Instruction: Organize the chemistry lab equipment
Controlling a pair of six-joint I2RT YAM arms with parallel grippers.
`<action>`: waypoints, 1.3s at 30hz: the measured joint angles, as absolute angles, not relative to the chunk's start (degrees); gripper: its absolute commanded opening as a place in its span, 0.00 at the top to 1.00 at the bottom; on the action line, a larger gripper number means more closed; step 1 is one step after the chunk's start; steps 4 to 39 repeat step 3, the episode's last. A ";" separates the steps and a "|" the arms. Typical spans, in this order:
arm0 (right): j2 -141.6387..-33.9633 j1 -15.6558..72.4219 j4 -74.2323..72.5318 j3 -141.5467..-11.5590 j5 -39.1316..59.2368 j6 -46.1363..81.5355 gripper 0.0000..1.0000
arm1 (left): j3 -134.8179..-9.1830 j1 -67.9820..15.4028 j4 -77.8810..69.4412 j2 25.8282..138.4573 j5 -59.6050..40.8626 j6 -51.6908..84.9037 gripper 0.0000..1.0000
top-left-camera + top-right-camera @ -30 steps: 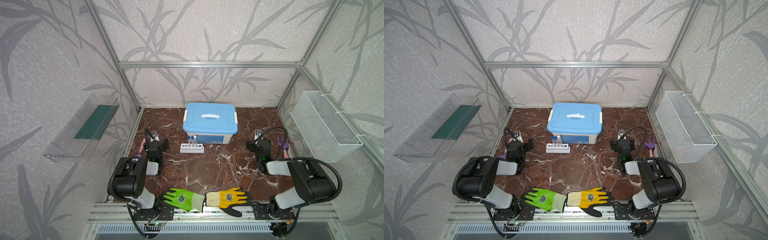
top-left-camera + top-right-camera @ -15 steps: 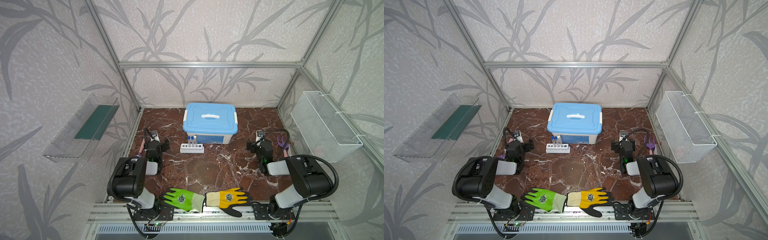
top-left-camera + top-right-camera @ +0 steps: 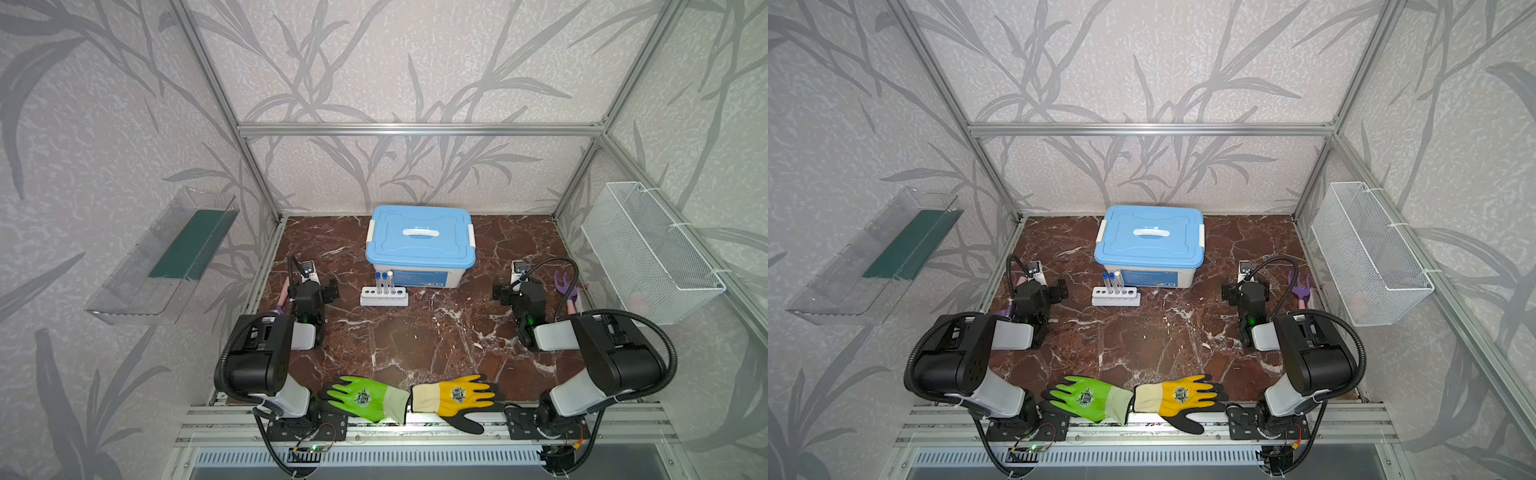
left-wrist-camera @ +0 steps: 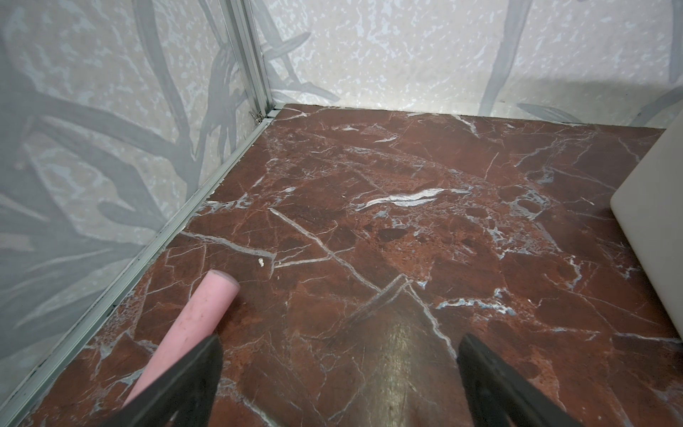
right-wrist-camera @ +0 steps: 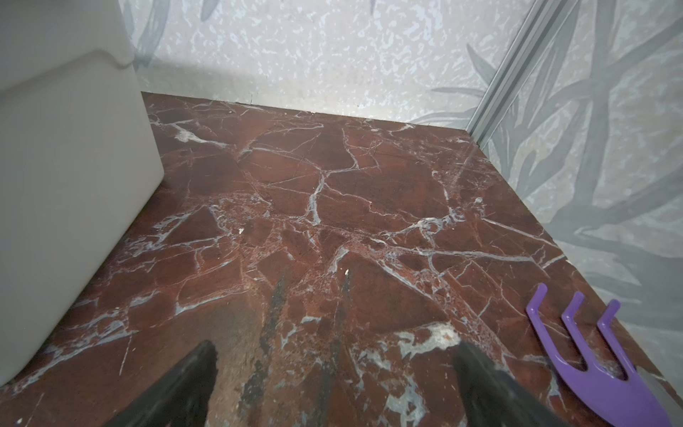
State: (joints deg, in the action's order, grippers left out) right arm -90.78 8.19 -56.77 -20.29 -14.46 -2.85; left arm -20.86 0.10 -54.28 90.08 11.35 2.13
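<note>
Hardly anything has been moved since 1 second ago: a slight shift of the right arm (image 3: 552,336) is noted, while the left arm (image 3: 303,336), the white 6-hole rack (image 3: 384,297) and the blue-lidded box (image 3: 419,243) are found where they were. The left end effector (image 4: 340,342) is held low over the desk (image 3: 415,345) on its left side, jaws spread wide with nothing between them. The right end effector (image 5: 334,347) is held likewise on the right side, jaws wide apart and empty.

The rack is stood on the desk just in front of the box, between the 2 arms and well apart from both. 3 capped test tubes (image 3: 385,282) are seen upright in it, 2 of them with blue caps. The box lid is closed.

A pink handle (image 4: 196,321) is laid beside the left end effector; whether it is touched cannot be told. A purple rake (image 5: 591,369) is laid near the right end effector, apart from it. A green glove (image 3: 365,397) and a yellow glove (image 3: 455,397) are laid cuff to cuff at the desk's front edge. A wire basket (image 3: 648,249) is hung on the right wall and a clear shelf (image 3: 166,257) on the left wall.
</note>
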 measured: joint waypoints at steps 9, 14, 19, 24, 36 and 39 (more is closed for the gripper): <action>-90.78 8.19 -56.77 -20.29 -14.46 -2.85 0.01 | -20.86 0.10 -54.28 90.08 11.35 2.11 0.01; -90.78 8.19 -56.77 -20.29 -14.46 -2.85 0.01 | -20.86 0.10 -54.28 90.08 11.35 2.11 0.01; -90.78 8.19 -56.77 -20.29 -14.46 -2.85 0.01 | -20.86 0.10 -54.28 90.08 11.35 2.11 0.01; -90.78 8.19 -56.77 -20.29 -14.46 -2.85 0.01 | -20.86 0.10 -54.28 90.08 11.35 2.11 0.01; -90.78 8.19 -56.77 -20.29 -14.46 -2.85 0.01 | -20.86 0.10 -54.28 90.08 11.35 2.11 0.01; -90.78 8.19 -56.77 -20.29 -14.46 -2.85 0.01 | -20.86 0.10 -54.28 90.08 11.35 2.11 0.01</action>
